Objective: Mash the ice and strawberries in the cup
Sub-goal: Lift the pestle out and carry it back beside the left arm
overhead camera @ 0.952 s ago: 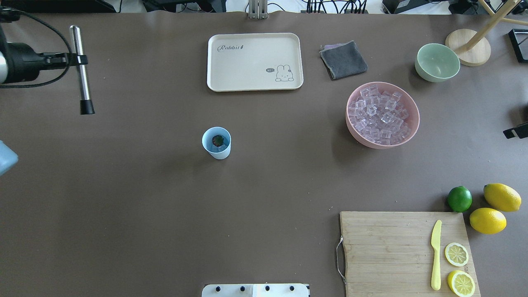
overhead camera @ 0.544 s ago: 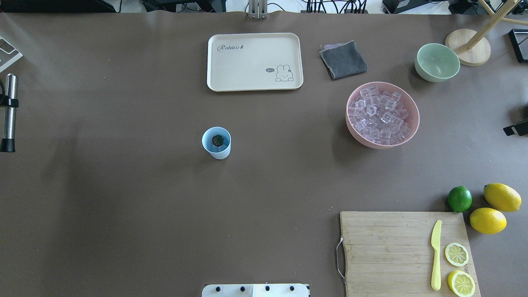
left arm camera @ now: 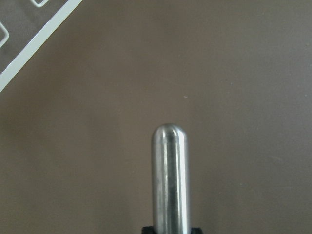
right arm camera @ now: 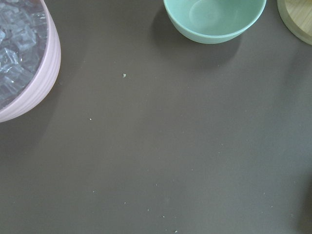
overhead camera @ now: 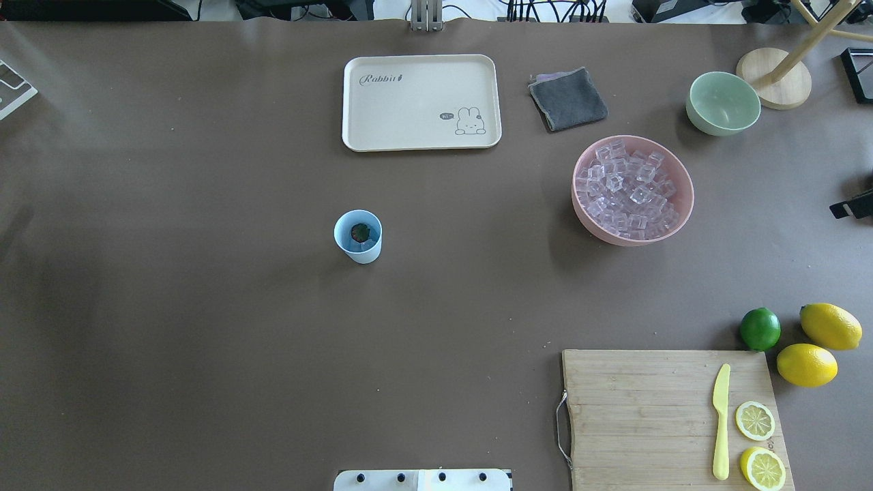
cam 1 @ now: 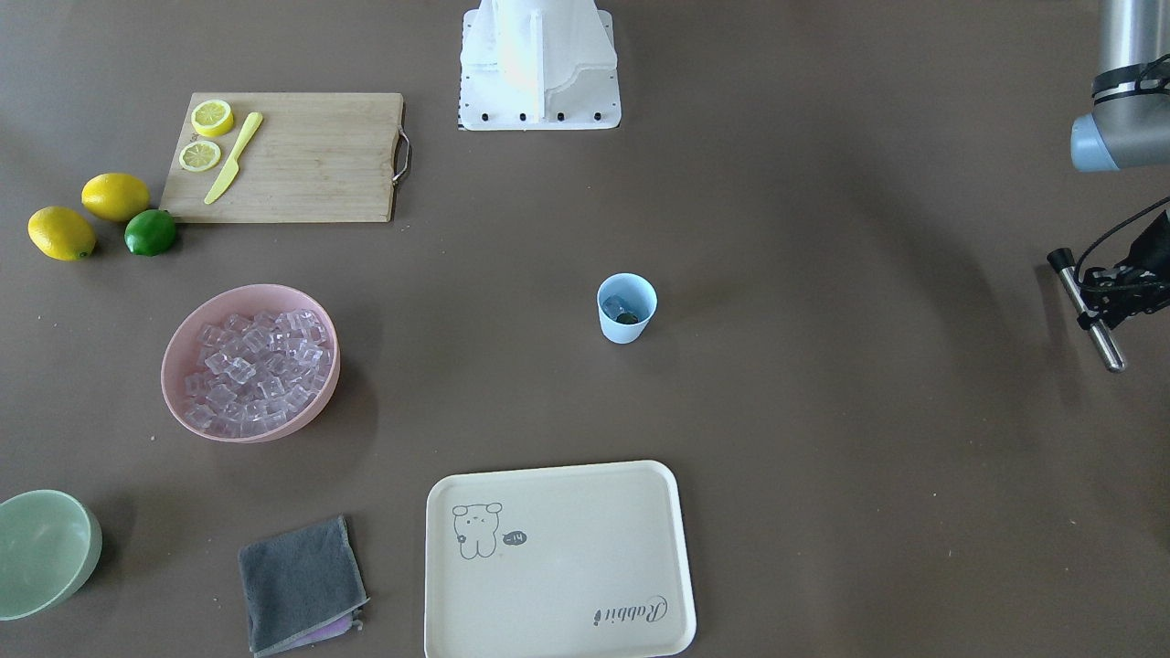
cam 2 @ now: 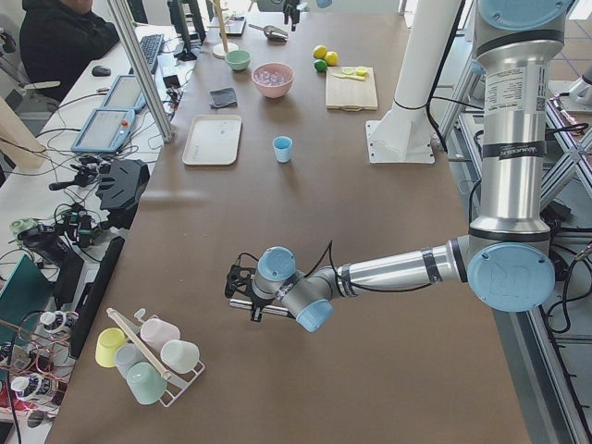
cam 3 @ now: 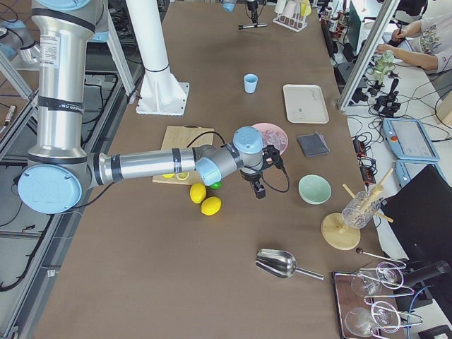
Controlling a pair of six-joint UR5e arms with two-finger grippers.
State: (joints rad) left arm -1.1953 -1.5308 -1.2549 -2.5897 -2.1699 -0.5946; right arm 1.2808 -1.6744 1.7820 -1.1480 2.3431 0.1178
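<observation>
Front-facing: left gripper (cam 1: 1097,309) at the right edge, fingers clamped on a steel muddler (cam 1: 1109,352), well apart from the cup (cam 1: 627,322).

Overhead: cup upright mid-table, something dark green (overhead camera: 359,233) inside. Ice (overhead camera: 627,189) heaped in pink bowl (overhead camera: 614,237). Right gripper (overhead camera: 849,206) only a black tip at the edge.

Right side: right gripper hangs between pink bowl and green bowl (cam 3: 314,189); finger spread cannot be read.

Left wrist: muddler's rounded end over bare tabletop (left arm camera: 73,146).

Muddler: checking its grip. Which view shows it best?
Exterior front-facing: the muddler shows full length, the left tool clamped near its middle. The left wrist view shows only its rounded end, the right side view a tiny sliver; overhead and right wrist miss it.
</observation>
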